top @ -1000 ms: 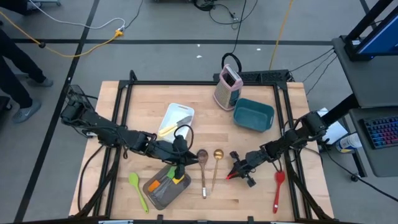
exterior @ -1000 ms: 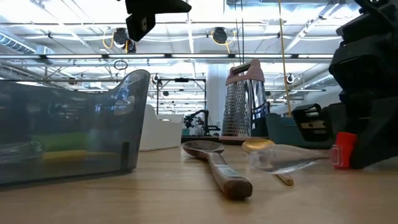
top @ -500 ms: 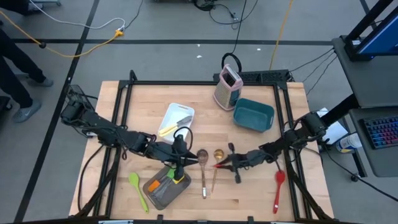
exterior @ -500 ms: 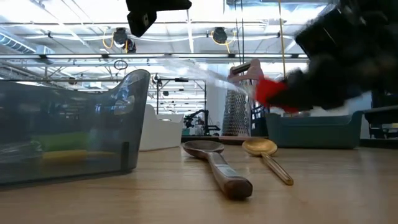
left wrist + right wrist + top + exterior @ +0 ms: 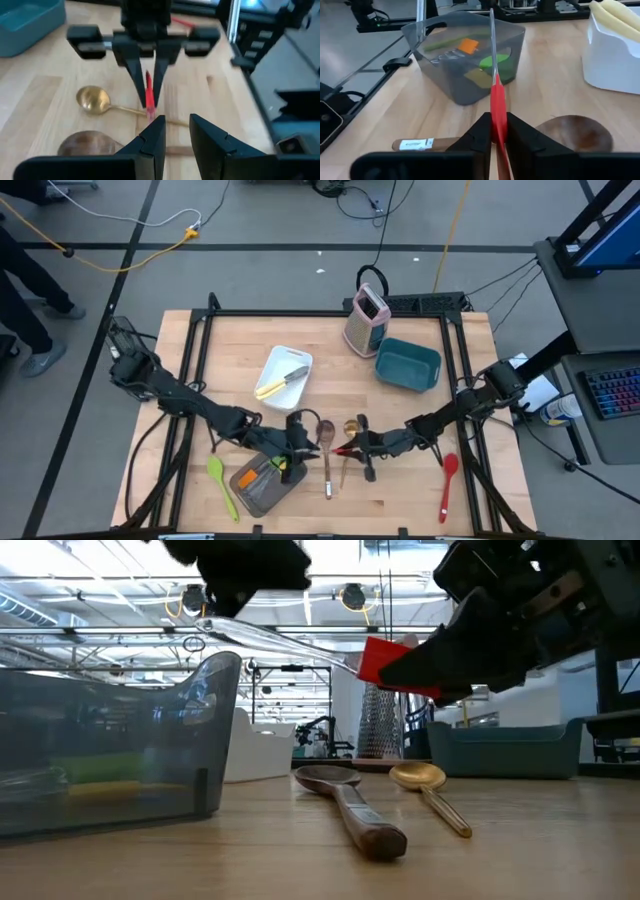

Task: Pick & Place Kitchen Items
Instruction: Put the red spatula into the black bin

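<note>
My right gripper (image 5: 345,450) is shut on a spatula with a red head (image 5: 497,100) and a clear handle (image 5: 280,640), above the wooden spoon (image 5: 326,455) and gold spoon (image 5: 347,442), which lie flat on the table. My left gripper (image 5: 177,130) hovers open over the grey pan's right side (image 5: 290,480), facing the right gripper. The clear handle's free end (image 5: 150,116) comes close to one left finger; I cannot tell if they touch. The pan holds orange, green and yellow utensils. A green spatula (image 5: 222,485) lies left of the pan, and a red spoon (image 5: 448,483) lies at the right. My right gripper pinches the spatula's red head (image 5: 497,107) edge-on between its two fingers. The fingers come nearly level from the table's right side and lie along the spatula. The spatula is lifted clear of the table, its clear handle (image 5: 492,45) sticking out ahead toward the left gripper.
A white tray (image 5: 272,360) with a yellow-handled knife sits mid-table. The box grater (image 5: 366,317) and teal bin (image 5: 408,364) stand at the far right. A black frame (image 5: 330,312) borders the tabletop. A person's legs show beyond the far left corner.
My right gripper has risen and gone toward the table's left with the spatula, lifting it off the table and swinging its clear handle to point at the left gripper. My left gripper has sunk a little toward the near edge, over the pan.
</note>
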`<control>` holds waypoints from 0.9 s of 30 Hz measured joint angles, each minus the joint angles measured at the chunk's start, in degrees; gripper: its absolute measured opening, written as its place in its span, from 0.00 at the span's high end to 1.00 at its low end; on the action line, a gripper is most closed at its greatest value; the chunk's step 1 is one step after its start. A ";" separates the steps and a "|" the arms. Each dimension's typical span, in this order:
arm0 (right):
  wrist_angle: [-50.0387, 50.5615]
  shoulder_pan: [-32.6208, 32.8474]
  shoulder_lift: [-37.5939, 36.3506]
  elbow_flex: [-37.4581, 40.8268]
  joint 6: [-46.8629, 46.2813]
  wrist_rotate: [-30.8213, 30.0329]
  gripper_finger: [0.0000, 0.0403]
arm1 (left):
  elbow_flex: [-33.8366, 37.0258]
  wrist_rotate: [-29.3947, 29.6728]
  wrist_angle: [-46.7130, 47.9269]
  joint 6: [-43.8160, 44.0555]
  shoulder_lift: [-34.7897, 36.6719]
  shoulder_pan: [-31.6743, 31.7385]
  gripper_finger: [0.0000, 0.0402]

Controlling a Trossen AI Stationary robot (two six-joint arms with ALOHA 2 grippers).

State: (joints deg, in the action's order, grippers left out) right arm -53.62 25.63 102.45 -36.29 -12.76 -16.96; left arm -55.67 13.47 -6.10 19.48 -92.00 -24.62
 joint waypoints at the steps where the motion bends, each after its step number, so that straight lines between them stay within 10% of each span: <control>1: 0.15 0.02 0.00 0.00 -0.02 -0.64 0.92 | 0.00 0.02 -0.67 -0.97 -1.06 -0.15 0.78; 10: 0.56 -0.04 -0.02 0.02 -0.11 -1.26 0.91 | -0.01 -0.02 -1.28 -12.75 -6.36 0.83 0.78; 27: 0.39 -0.02 -0.09 0.02 1.59 -1.00 0.91 | -0.02 -1.92 -2.16 -8.37 -6.36 1.75 0.78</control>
State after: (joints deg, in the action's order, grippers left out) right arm -53.23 25.61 102.37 -36.27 -11.17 -17.96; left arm -55.69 11.55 -8.26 11.11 -98.37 -22.87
